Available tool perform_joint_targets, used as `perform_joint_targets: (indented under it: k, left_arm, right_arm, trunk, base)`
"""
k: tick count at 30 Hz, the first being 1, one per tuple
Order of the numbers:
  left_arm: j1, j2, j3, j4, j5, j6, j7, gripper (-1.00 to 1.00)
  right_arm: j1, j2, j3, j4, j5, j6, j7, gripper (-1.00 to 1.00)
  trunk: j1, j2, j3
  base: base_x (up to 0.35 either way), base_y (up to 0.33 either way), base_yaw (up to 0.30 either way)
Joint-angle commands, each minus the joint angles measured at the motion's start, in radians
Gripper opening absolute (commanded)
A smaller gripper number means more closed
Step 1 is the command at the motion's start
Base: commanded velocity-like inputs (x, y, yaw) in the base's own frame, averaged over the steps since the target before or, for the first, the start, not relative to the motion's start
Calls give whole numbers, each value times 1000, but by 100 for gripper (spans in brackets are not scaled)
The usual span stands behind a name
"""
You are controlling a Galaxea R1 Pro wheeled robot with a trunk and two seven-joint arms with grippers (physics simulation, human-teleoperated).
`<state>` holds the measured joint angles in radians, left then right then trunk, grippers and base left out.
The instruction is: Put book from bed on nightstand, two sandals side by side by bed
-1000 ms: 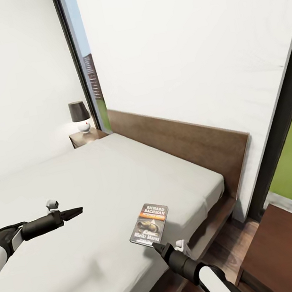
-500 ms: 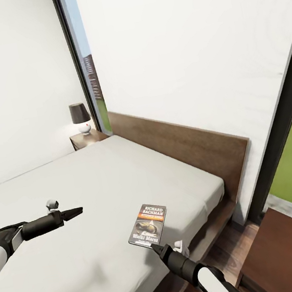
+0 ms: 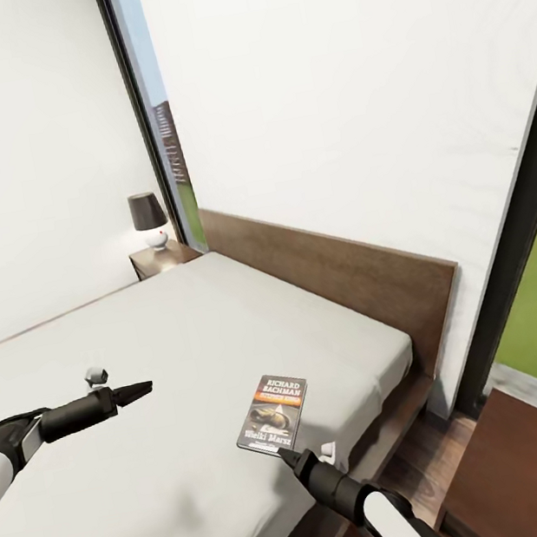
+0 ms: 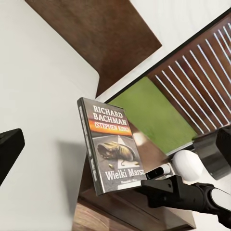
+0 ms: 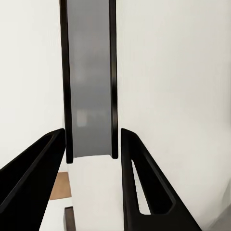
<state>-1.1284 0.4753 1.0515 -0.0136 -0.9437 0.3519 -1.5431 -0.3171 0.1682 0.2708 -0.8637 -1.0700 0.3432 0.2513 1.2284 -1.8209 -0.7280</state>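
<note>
The book (image 3: 272, 413), dark with an orange band, is held in my right gripper above the bed's grey mattress (image 3: 184, 336) near its near edge; its cover is also in the left wrist view (image 4: 109, 144). My right gripper (image 3: 288, 454) is at the book's near short edge, low over the mattress, and its fingers (image 5: 137, 178) hold the book between them. My left gripper (image 3: 138, 390) hovers over the mattress to the book's left, well apart from it, its fingers (image 4: 9, 154) spread wide. One nightstand (image 3: 161, 257) stands at the headboard's far end. The sandals are out of view.
A dark-shaded lamp (image 3: 148, 219) sits on the far nightstand. A small white camera is mounted on my left arm. A reddish-brown wooden top (image 3: 533, 468) stands lower right beside the headboard (image 3: 339, 269). Black-framed windows flank the wall.
The whole view has drifted slightly, so the camera moved. Book and both arms keep their places relative to each other.
</note>
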Motion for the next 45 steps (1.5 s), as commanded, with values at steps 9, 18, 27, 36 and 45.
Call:
perform_joint_targets:
  k: [9,18,27,36,45]
  left_arm:
    - [-1,-2,6,0,-10,10,-5,100]
    - [0,-3,6,0,-10,10,-5,100]
    - [2,-3,7,0,-10,9,-7,100]
    - [2,-3,7,0,-9,9,-8,100]
    - [2,-3,7,0,-9,9,-8,100]
  right_arm:
    - [0,-1,0,0,-6,4,-4,-100]
    - [0,0,1,-1,-5,3,1,-100]
    - [0,-1,1,-1,-5,1,2,-100]
    - [0,-1,0,-1,-6,-1,2,-100]
    - [0,0,0,-1,-5,-15,-4,-100]
  trunk:
    - [-35,63,27]
    - [-54,98,43]
    - [-54,98,43]
    - [-54,98,43]
    - [-54,98,43]
  base:
    - [0,0,0]
    - [0,0,0]
    - [0,0,0]
    - [-52,0,84]
    - [-244,-46,238]
